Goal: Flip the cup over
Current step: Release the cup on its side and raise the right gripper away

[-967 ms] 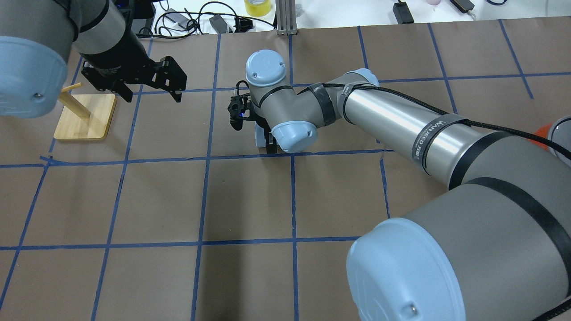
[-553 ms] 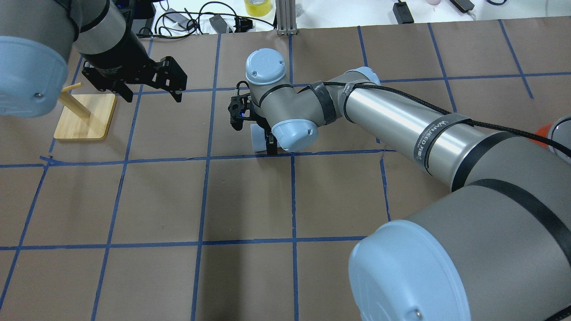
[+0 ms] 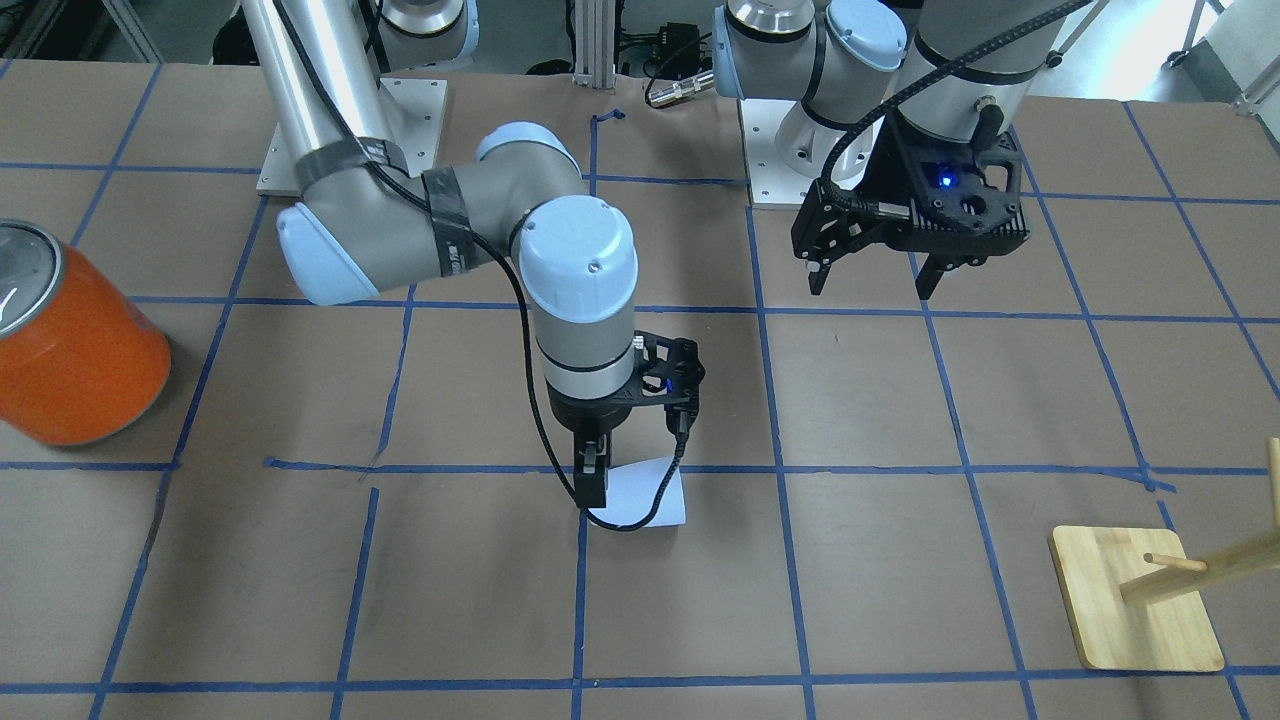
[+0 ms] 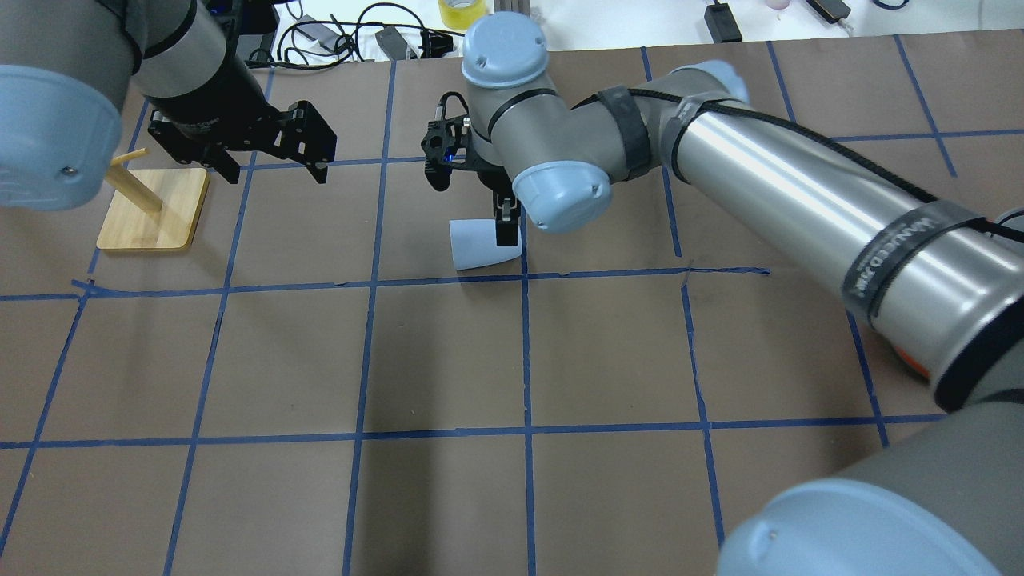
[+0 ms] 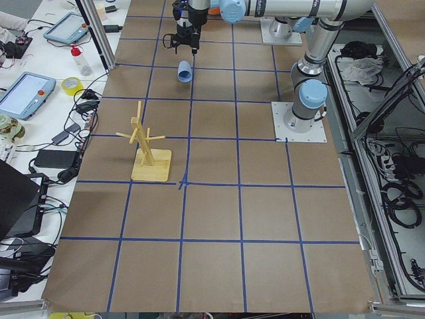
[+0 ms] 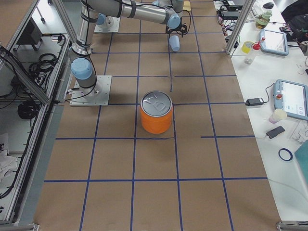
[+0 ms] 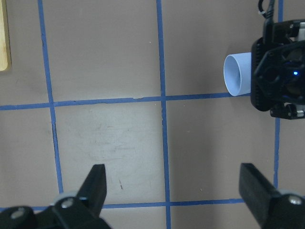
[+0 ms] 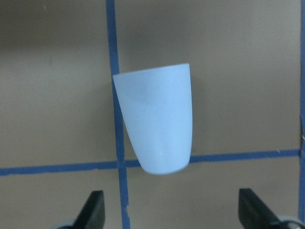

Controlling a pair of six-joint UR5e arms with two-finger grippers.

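cup (image 8: pixel 155 119) lies sideways on the table (image 8: pixel 248 71), my right fingers (image 8: pixel 91 210) spread above it, left fingers (image 7: pixel 95 186) spread too, so i judge the flip unfinished.

Table (image 5: pixel 219 266) is covered in brown paper and gridded with blue tape. At the far end, the cup (image 5: pixel 184 72) lies on the paper just beside a lengthwise tape line. It is pale blue and too small to make out its mouth. The right gripper (image 5: pixel 185 48) hangs just beyond it, pointing down and apart from the cup; the state of its jaws is not readable at this range. The right arm (image 5: pixel 299 8) reaches in along the top edge.

Mid-table, near the bench side, a wooden peg stand (image 5: pixel 147 151) stands upright on its square base. The left arm's base (image 5: pixel 304 103) sits on a white mounting plate (image 5: pixel 317 133) at the robot side.

On the white side bench are a tablet (image 5: pixel 25 94), a yellow tape roll (image 5: pixel 72 84), a red-capped bottle (image 5: pixel 80 61) and some cables.
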